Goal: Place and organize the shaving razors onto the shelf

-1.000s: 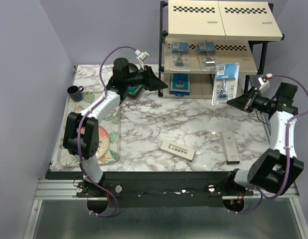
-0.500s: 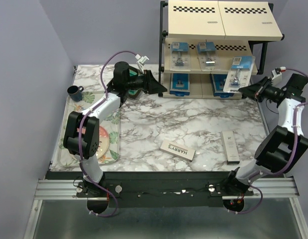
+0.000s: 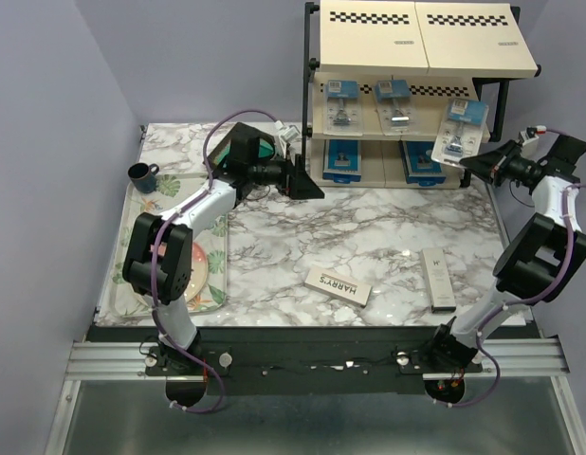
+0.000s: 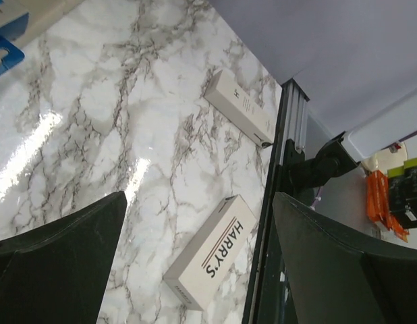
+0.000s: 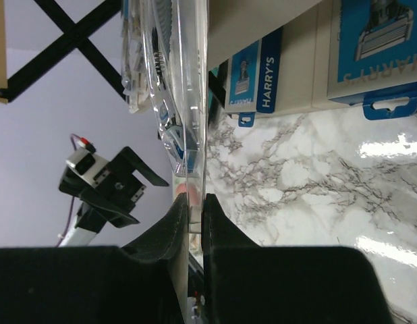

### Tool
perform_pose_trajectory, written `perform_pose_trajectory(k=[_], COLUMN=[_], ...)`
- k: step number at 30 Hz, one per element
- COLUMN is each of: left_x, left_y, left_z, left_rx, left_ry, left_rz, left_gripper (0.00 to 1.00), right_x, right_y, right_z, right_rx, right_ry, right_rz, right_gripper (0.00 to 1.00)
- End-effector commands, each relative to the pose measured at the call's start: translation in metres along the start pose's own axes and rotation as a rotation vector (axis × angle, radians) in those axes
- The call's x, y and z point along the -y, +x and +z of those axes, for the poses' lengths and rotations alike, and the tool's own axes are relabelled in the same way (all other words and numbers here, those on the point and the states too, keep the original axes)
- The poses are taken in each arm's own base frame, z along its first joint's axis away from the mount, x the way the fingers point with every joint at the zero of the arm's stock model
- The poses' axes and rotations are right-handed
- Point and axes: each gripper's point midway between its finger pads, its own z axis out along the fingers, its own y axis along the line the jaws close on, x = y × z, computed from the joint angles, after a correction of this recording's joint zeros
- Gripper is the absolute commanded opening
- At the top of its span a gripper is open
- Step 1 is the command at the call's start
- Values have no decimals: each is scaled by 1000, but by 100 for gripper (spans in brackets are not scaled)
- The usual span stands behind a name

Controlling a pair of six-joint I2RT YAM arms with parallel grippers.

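The shelf (image 3: pixel 369 118) stands at the back right. Two blister packs (image 3: pixel 343 100) lie on its middle board, and two dark-blue boxes (image 3: pixel 341 159) on its bottom tier; these also show in the right wrist view (image 5: pixel 377 54). My right gripper (image 3: pixel 471 163) is shut on the third clear blister pack (image 3: pixel 461 131) and holds it tilted at the middle board's right end; the right wrist view shows this gripper (image 5: pixel 196 206) pinching the pack's edge (image 5: pixel 185 101). Two white HARRY'S boxes (image 3: pixel 338 285) (image 3: pixel 438 279) lie on the table. My left gripper (image 3: pixel 298 180) is open and empty, left of the shelf's foot, with both boxes in its view (image 4: pixel 212 260) (image 4: pixel 240 108).
A floral tray (image 3: pixel 213 248) lies along the left edge with a dark cup (image 3: pixel 141 174) and a plate (image 3: pixel 193 270) on it. A dark square frame with a green centre (image 3: pixel 247 147) sits behind my left arm. The table's front rail (image 4: pixel 269 223) runs close to the boxes.
My right gripper has carried the blister pack up and to the right, from in front of the shelf to the middle board's right end. My left gripper has moved down and slightly toward the table's front.
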Motion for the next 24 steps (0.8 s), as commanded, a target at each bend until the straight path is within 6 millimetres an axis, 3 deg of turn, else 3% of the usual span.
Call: perform_pose_trajectory(k=[1, 7, 16, 24], left_x=[0, -5, 9, 14], left_y=[33, 54, 77, 84], left_z=[-10, -18, -10, -7], left_rx=[-100, -170, -254, -281], left_ry=[-29, -88, -89, -95], left_rz=[51, 61, 124, 151], left_gripper=[98, 98, 98, 98], right_x=[-9, -1, 0, -2], right_y=[-17, -29, -49, -40], right_z=[1, 6, 11, 10], right_rx=[-12, -25, -21, -52], right_ry=[-89, -110, -123, -156], right_rz=[22, 76, 90, 151], right_gripper=[8, 8, 17, 13])
